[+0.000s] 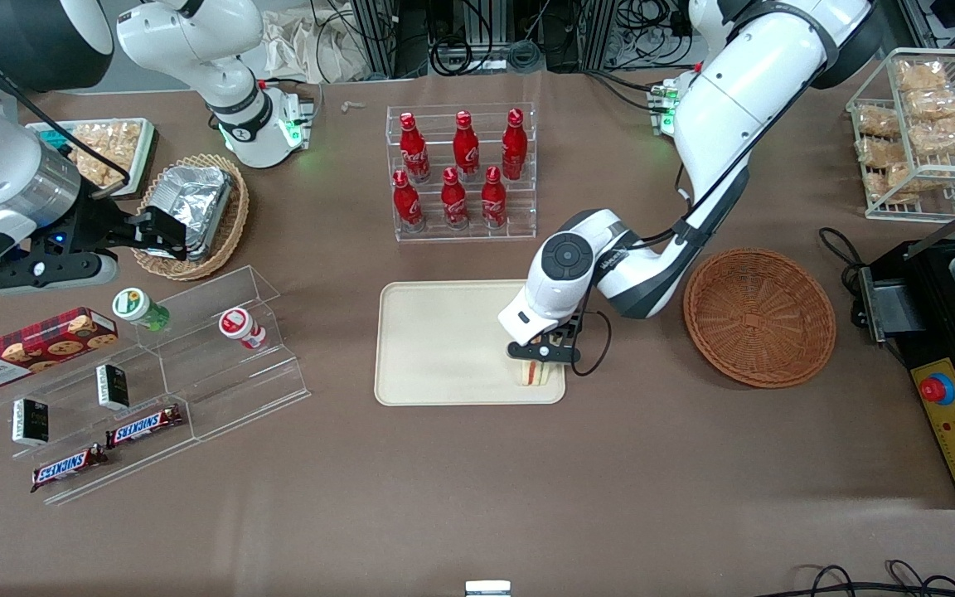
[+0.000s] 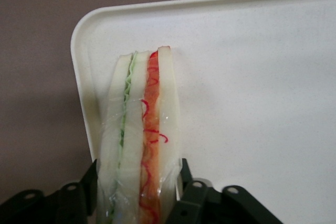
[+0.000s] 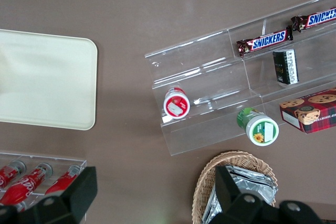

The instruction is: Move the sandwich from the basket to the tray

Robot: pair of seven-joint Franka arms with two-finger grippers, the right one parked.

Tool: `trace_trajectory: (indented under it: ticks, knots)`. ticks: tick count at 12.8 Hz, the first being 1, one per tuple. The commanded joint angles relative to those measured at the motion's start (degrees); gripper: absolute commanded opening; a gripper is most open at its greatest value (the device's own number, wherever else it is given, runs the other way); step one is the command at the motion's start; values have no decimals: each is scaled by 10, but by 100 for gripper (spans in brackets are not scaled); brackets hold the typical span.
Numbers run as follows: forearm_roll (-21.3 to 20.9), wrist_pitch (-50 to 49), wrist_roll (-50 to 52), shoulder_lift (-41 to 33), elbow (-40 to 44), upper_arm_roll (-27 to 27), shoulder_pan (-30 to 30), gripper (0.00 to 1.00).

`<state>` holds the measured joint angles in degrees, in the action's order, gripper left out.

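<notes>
Most of the job looked done: the sandwich stood over the tray, at the corner nearest the front camera on the working arm's side, and the basket sat empty on the counter, well apart from the tray toward the working arm's end.

The tool was low over that corner and opening around the sandwich. In the wrist view, the dark fingers stood on either side of the wrapped wedge, loosening from it, with the green and red filling layers showing between them. The sandwich was on edge, upright rather than lying flat, just inside the tray's rounded rim.

Whether its lower edge actually touched the tray surface could not be told from either view.

What seemed left was the final part: fully letting go so that the wedge rested on the tray, then lifting the arm away. Being so close to the rim, it might tip toward the edge when freed.
</notes>
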<state>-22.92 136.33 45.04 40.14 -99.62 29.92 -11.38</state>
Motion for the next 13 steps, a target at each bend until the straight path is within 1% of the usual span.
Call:
trace_trajectory:
  ticks: [1, 3, 5, 7, 8, 9, 10, 12, 13]
  knots:
    - [-17, 6, 21, 8, 13, -1, -2, 100]
    - [-12, 0, 22, 0, 13, 0, -1, 100]
    - [-12, -17, 44, -23, 12, 0, 0, 100]
    - [-10, -67, 38, -66, 18, 0, 10, 100]
    - [-10, -87, 36, -91, 18, 0, 25, 100]
    - [-6, -123, 1, -136, 17, 4, 49, 100]
    - [13, -152, -41, -169, 18, 3, 64, 100]
    - [84, -198, -159, -235, 19, 3, 127, 100]
    - [110, -222, -226, -269, 22, 1, 155, 100]
